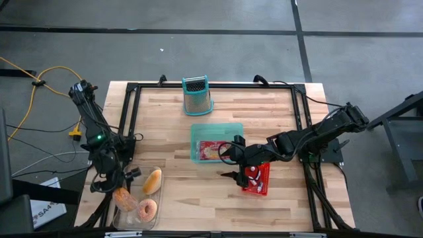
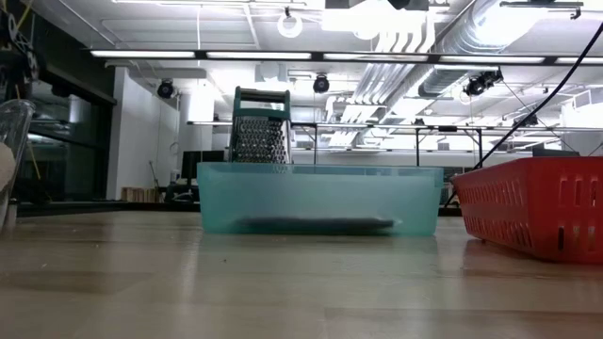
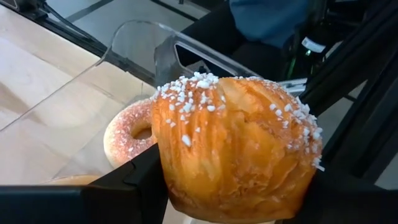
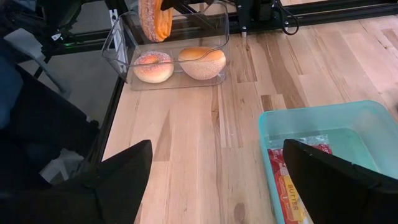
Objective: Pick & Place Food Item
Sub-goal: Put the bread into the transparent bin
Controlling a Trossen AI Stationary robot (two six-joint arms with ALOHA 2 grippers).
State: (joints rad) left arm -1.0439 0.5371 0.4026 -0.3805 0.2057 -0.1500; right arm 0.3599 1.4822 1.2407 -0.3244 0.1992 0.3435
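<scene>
The left gripper point(image 1: 121, 192) hangs over the clear plastic tray point(image 1: 156, 218) at the near left corner of the table, its fingers clamped on a sugar-studded pastry point(image 3: 239, 146), a ridged, golden bun dotted with pearl sugar. From the left wrist view the dark fingers point(image 3: 134, 186) press its lower flanks, and it sits above a sugared doughnut point(image 3: 129, 134) lying in the tray, with a smooth bread roll point(image 4: 202, 62) beside that. I would judge the pastry light, soft and easy to crush; the crust looks flaky and the sugar will shed, so a gentle squeeze across the broad middle seems wiser than pinching the domed top. The hold looks fairly wide rather than tight, which suits it. The right gripper point(image 1: 239, 173) waits with its fingers spread apart between the teal bin point(image 1: 195, 142), which holds a flat red packet point(image 4: 292, 193), and the red basket point(image 1: 263, 186). A box grater point(image 1: 197, 96) stands at the far side.
</scene>
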